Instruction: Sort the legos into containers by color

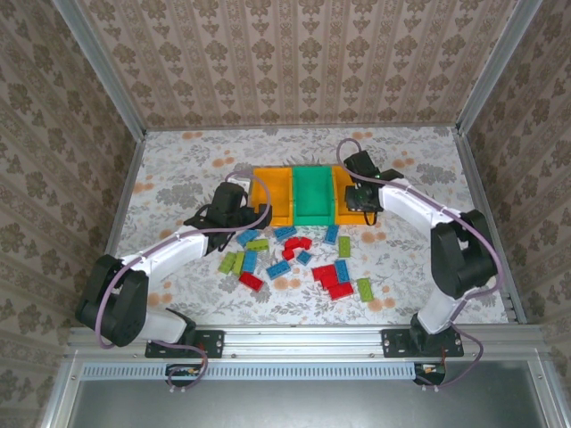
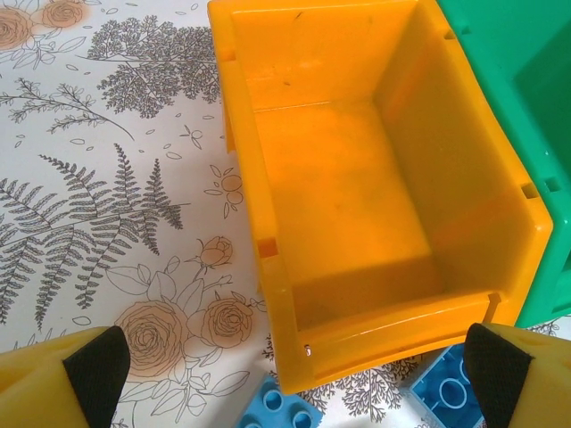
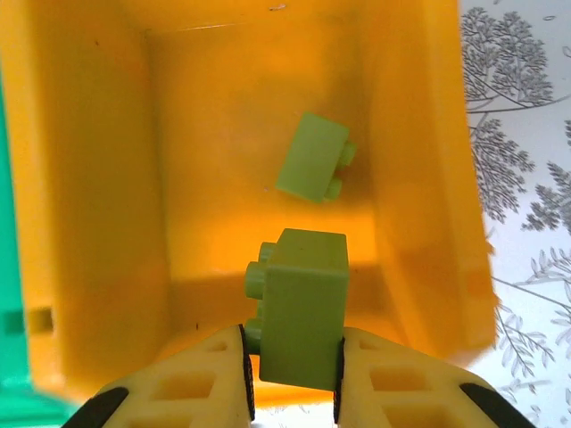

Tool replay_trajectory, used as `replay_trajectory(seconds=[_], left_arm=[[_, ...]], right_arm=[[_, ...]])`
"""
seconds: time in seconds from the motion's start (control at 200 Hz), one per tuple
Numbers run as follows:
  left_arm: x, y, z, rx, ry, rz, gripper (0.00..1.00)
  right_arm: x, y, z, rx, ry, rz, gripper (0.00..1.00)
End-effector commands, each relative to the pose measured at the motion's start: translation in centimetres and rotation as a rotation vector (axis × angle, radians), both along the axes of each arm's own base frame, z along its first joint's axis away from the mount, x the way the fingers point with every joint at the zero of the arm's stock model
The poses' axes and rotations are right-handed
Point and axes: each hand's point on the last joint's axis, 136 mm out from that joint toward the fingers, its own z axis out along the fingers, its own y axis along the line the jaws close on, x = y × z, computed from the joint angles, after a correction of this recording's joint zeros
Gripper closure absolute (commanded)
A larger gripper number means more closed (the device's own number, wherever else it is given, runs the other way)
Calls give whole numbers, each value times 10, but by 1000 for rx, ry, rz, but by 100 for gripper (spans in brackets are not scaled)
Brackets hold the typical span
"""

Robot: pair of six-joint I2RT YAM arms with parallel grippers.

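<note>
Right end effector [image 3: 291,374] grips 1 lime-green plastic brick [image 3: 303,321] over the orange-yellow plastic bin [image 3: 98,178] holding 1 matching brick [image 3: 310,169]; left end effector [image 2: 296,370] spread wide.

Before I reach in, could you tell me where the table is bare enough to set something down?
Bare: the strip between the three bins and the back wall, the cloth left of the left arm, and the right edge beyond the right arm. Crowded: the middle, where legos lie scattered in front of the bins.
</note>
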Motion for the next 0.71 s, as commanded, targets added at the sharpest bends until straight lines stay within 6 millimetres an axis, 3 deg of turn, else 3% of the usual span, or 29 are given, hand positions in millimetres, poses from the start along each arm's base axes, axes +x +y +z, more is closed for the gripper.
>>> replay_trajectory(seconds=[0.0, 0.105, 0.215, 0.37, 0.495, 0.7], left_arm=[[0, 0, 11, -9, -29, 10, 0], [-1, 1, 11, -8, -29, 12, 0], [-1, 1, 11, -9, -28, 12, 0], [0, 1, 11, -12, -31, 11, 0], [0, 0, 11, -17, -30, 15, 0], [0, -1, 8, -15, -27, 9, 0]], right_arm=[[13, 6, 0, 13, -2, 8, 71], [15, 8, -4, 23, 5, 5, 63], [13, 9, 2, 32, -3, 5, 43], [2, 5, 20, 51, -39, -5, 35], [-22, 0, 25, 70, -20, -2, 35], [-83, 6, -1, 69, 105, 37, 36]])
